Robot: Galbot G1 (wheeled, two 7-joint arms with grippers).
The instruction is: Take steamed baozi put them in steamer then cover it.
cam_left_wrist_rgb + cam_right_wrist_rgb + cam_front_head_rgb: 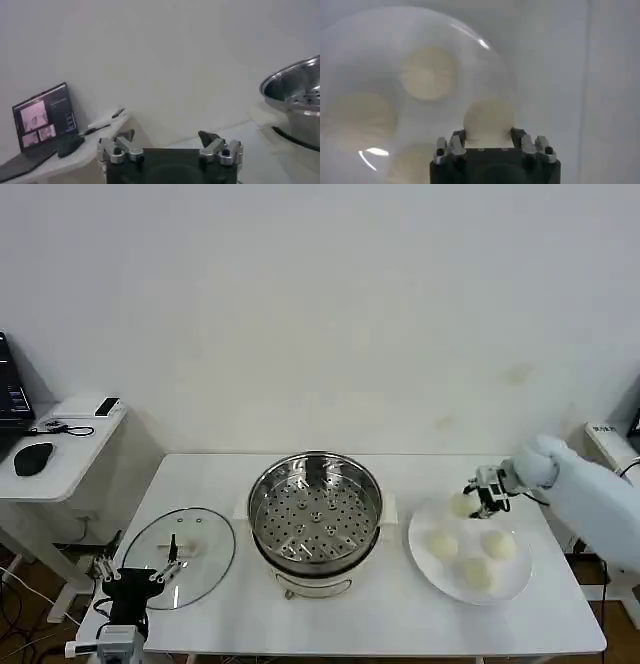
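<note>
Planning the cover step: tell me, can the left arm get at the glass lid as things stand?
Probably yes: the left gripper hovers at the near edge of the cover, jaws open, with nothing between them.

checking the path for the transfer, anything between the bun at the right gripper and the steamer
Nothing visible. The right gripper holds the far baozi just above the plate; the table between is bare, the steamer uncovered.

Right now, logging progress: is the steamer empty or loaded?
Empty: the steamer's perforated tray is bare, and three baozi sit on the plate, the fourth in the right gripper.
</note>
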